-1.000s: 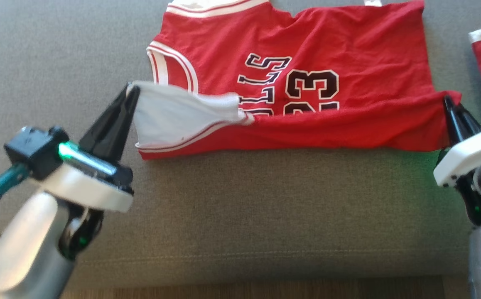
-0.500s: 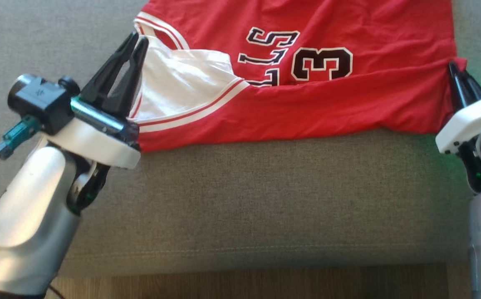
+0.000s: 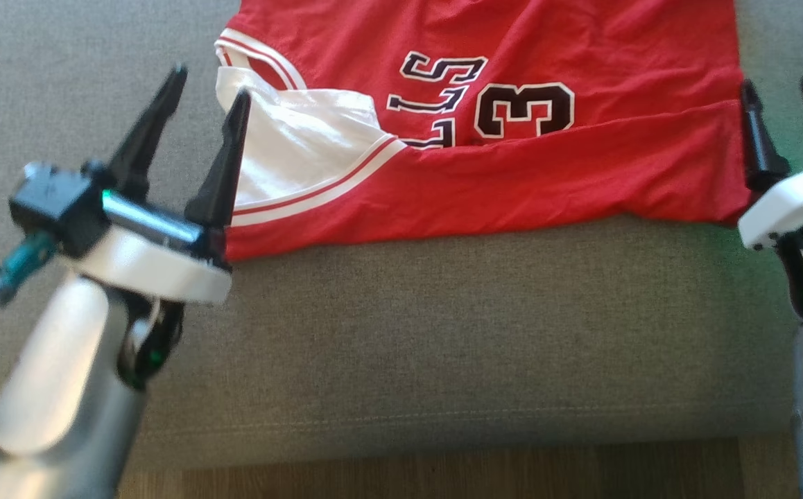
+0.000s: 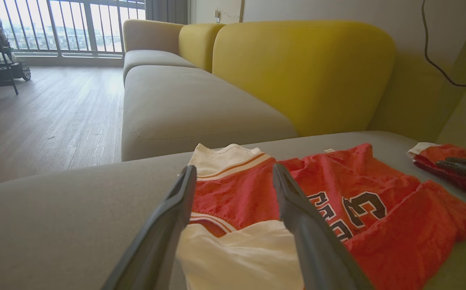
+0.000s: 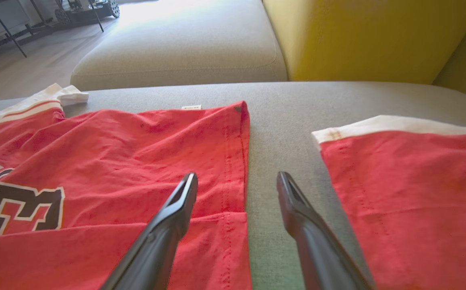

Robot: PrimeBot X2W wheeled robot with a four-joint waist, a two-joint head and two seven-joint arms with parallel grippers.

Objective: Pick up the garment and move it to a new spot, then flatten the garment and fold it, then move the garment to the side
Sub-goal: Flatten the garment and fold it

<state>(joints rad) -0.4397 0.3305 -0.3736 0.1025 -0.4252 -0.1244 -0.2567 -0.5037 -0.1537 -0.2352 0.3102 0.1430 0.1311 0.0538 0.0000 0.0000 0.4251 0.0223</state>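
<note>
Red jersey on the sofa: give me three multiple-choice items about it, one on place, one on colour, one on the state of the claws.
1. The red basketball jersey lies: A on a wooden table; B on the grey fabric sofa cushion; C on a metal rack.
2. Its numeral 3 is: A black, outlined white; B yellow; C blue.
3. The left claw and right claw are: A both shut on fabric; B left shut, right open; C both open.
Key: B, grey weave surrounds the jersey in the head view; A, the digit is dark with a pale edge; C, each claw's fingers stand spread apart.
</note>
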